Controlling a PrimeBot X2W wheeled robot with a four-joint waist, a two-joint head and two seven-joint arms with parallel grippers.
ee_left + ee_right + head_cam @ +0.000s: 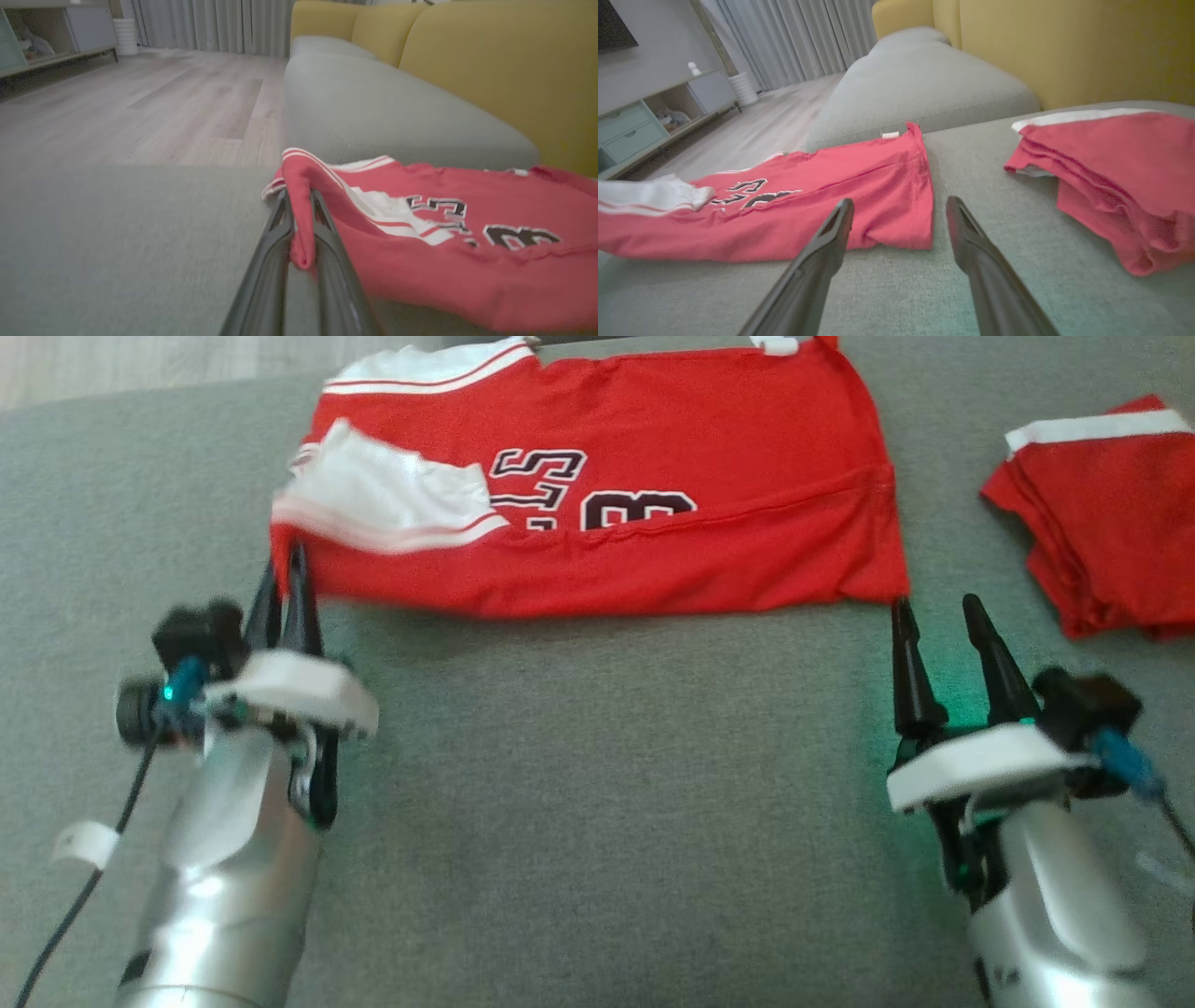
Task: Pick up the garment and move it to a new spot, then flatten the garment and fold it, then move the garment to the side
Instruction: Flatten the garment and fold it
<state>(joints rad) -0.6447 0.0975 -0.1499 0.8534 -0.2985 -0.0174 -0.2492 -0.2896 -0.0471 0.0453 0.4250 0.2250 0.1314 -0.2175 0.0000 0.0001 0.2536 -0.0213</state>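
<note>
Left gripper (288, 567): fingers pressed together on the near left corner of the garment (672, 439), red cloth pinched between them, plain in the left wrist view (299, 198)
Right gripper (936, 609): fingers apart and holding nothing, tips just short of the garment's near right corner
Garment position: red jersey with white trim, spread on the grey cushion (597, 784) straight ahead of both grippers and reaching from one to the other; its near edge looks doubled over, hiding the lower part of the dark numerals (597, 504)
Second garment (1102, 541): folded red pile, ahead of the right gripper and to its outer side, apart from the jersey
Done, as judged: jersey laid out in its spot and roughly flat; a lengthwise fold seems in place or begun
Left to do, as judged: right corner not yet gripped; white sleeve (383, 495) just beyond the left gripper lies rumpled; folding to finish, then the move to the side
</note>
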